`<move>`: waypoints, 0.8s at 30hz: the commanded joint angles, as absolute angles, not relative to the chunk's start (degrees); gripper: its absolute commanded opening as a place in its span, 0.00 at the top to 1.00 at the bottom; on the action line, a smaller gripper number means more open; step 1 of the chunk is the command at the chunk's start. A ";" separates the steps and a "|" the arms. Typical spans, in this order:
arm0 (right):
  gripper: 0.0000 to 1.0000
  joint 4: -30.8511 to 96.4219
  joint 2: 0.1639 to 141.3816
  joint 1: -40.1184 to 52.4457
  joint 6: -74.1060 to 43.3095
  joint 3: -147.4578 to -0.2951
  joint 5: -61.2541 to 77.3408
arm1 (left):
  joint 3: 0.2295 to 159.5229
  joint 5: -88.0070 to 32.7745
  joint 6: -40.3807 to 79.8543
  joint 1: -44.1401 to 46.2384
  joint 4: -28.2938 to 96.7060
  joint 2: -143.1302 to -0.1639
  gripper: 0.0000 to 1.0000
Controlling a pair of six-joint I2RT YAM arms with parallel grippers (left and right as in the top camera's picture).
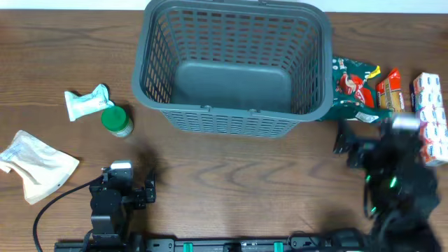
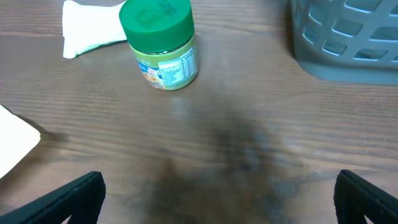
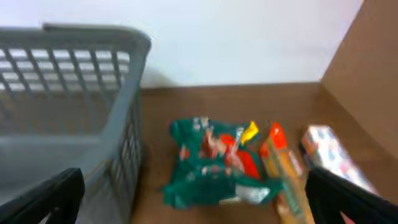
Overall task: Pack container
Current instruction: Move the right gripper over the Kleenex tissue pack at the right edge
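Note:
The container (image 1: pixel 234 117) is a large dark-grey slotted basket at the table's back middle, with nothing inside; its corner (image 2: pixel 348 37) and its wall (image 3: pixel 68 130) show in the wrist views. My left gripper (image 1: pixel 143 190) stands open low over bare table, nothing between its fingers (image 2: pixel 74 198). A green-lidded jar (image 1: pixel 117 120) (image 2: pixel 160 45) stands ahead of it. My right gripper (image 1: pixel 350 150) is open and raised, facing a green snack bag (image 1: pixel 355 87) (image 3: pixel 214 163) to the right of the container. Its fingertips (image 3: pixel 357 200) hold nothing.
A white wipes packet (image 1: pixel 87 102) (image 2: pixel 93 26) lies behind the jar. A pale paper pouch (image 1: pixel 33 162) rests at the left edge. Right of the green bag lie an orange packet (image 1: pixel 390 91) (image 3: pixel 283 163) and a white patterned box (image 1: pixel 430 115) (image 3: pixel 333 155).

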State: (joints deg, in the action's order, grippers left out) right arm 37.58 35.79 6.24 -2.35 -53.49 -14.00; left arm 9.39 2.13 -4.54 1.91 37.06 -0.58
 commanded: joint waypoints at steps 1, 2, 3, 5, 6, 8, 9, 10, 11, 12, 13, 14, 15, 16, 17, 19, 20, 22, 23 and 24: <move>0.01 47.11 48.03 4.10 1.65 -69.17 -15.20 | 8.91 3.44 -4.93 1.56 36.99 -0.23 0.01; 0.01 50.46 51.33 3.36 2.17 -73.58 -15.18 | 8.91 3.44 -4.93 1.56 37.01 -0.23 0.01; 0.01 54.08 55.02 2.37 2.48 -78.52 -15.00 | 8.91 3.44 -4.93 1.56 36.99 -0.23 0.01; 0.01 60.42 61.43 0.05 2.70 -87.39 -14.26 | 8.91 3.44 -4.91 1.56 37.01 -0.23 0.01; 0.01 63.42 64.51 -1.34 2.79 -91.61 -13.63 | 8.91 3.44 -4.93 1.56 36.99 -0.23 0.01; 0.01 68.25 69.52 -4.27 3.57 -98.41 -11.55 | 8.91 3.44 -4.93 1.56 37.01 -0.23 0.01; 0.01 70.76 72.20 -6.26 4.32 -101.89 -9.52 | 8.91 3.44 -4.93 1.56 37.01 -0.23 0.01; 0.01 72.36 74.00 -7.81 5.50 -104.05 -7.40 | 8.91 3.44 -4.93 1.56 36.99 -0.23 0.01; 0.01 73.82 75.96 -9.72 7.07 -106.10 -4.84 | 8.91 3.44 -4.93 1.56 37.01 -0.23 0.01; 0.01 74.91 77.71 -11.66 8.21 -107.61 -2.50 | 8.91 3.44 -4.93 1.56 37.01 -0.23 0.01; 0.01 75.64 79.05 -13.41 8.93 -108.53 -0.69 | 8.91 3.44 -4.93 1.56 37.01 -0.23 0.01; 0.01 76.23 80.38 -15.53 9.47 -109.12 1.02 | 8.91 3.44 -4.93 1.56 36.99 -0.23 0.01; 0.01 76.58 81.36 -17.50 9.54 -109.19 2.09 | 8.91 3.44 -4.93 1.56 37.01 -0.23 0.01; 0.01 77.01 82.26 -19.40 9.52 -109.16 2.76 | 8.91 3.44 -4.93 1.56 36.99 -0.23 0.01; 0.01 77.47 83.24 -21.47 9.52 -109.16 3.53 | 8.91 3.44 -4.93 1.56 37.01 -0.23 0.01; 0.01 78.24 85.03 -24.93 9.52 -109.16 4.64 | 8.91 3.44 -4.93 1.56 37.01 -0.23 0.01; 0.01 78.50 86.00 -26.55 9.52 -109.16 4.80 | 8.91 3.44 -4.93 1.56 37.01 -0.23 0.01; 0.01 78.91 87.70 -29.08 9.47 -109.16 4.80 | 8.91 3.44 -4.93 1.56 37.01 -0.23 0.02; 0.01 79.15 88.55 -30.26 9.23 -109.16 4.78 | 8.91 3.44 -4.93 1.56 36.99 -0.23 0.01; 0.01 79.48 89.38 -31.42 8.99 -109.14 4.80 | 8.91 3.44 -4.93 1.56 37.01 -0.23 0.01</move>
State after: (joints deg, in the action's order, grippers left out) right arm 78.83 87.92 -28.71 8.21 -108.29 2.61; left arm 9.39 2.15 -4.54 1.91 37.01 -0.58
